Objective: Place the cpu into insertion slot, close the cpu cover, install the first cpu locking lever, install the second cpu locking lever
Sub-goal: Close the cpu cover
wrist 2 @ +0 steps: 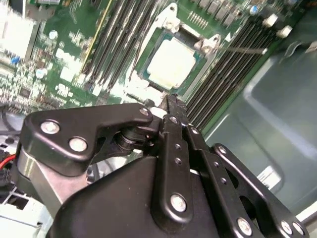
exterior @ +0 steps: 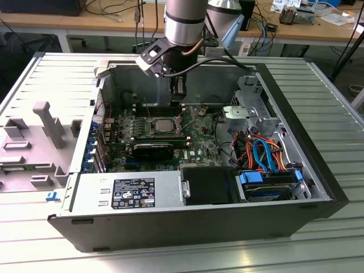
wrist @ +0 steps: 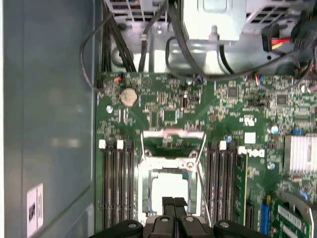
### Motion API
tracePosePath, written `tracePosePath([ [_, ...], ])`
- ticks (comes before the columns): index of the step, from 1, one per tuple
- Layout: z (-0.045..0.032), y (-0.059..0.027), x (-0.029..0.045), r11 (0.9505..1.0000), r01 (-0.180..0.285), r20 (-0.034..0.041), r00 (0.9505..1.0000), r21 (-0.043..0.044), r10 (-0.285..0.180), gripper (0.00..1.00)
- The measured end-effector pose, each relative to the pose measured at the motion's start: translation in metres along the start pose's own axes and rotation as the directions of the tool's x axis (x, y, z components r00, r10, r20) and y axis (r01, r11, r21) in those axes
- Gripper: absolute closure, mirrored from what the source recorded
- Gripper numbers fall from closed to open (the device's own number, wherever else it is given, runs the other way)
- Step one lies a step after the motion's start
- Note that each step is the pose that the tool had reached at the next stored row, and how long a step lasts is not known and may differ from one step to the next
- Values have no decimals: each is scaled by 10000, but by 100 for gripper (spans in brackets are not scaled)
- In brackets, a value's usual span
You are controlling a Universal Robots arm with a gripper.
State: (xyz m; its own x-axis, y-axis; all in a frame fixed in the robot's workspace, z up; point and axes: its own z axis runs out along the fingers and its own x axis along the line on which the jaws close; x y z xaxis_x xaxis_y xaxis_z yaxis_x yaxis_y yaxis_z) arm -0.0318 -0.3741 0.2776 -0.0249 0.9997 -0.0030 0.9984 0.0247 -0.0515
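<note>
Nearest, the black expansion card [exterior: 153, 149] lies across the board. Just beyond it, the cpu [exterior: 163, 123] sits in the insertion slot [exterior: 149, 124], cpu cover [wrist: 168, 164] still raised open beside it. Farther back the gripper [exterior: 178, 98] hangs, pinched narrow on nothing, likely to push the open cpu cover shut.

In the first wrist view the black gripper [wrist: 173, 202] hides the near edge of the silver-grey square cpu [wrist: 170, 187] and of the metal socket frame around it; the picture's edge cuts off the gripper's body. In the second wrist view that body hides much of the green circuit board [wrist 2: 74, 64]. In the exterior view the cpu cover is small but visible
</note>
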Motion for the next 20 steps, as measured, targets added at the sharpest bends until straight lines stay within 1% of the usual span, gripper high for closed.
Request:
tracePosePath([
  [1,-4,66,-2,10000,2,1,10000,6,-2,89],
  [5,-11,245,-6,10000,0,-1,10000,26,0,89],
  [6,-15,340,-8,10000,1,-1,10000,47,-1,89],
  [9,10,540,-13,9999,35,1,10000,115,-35,89],
  [13,51,677,-17,9998,144,16,9999,167,-145,89],
  [15,81,729,-18,9996,231,21,9997,185,-232,89],
  [17,117,762,-18,9993,335,26,9994,193,-335,89],
  [18,147,772,-17,9990,412,30,9991,194,-413,89],
  [20,185,774,-17,9986,494,26,9988,192,-494,89],
])
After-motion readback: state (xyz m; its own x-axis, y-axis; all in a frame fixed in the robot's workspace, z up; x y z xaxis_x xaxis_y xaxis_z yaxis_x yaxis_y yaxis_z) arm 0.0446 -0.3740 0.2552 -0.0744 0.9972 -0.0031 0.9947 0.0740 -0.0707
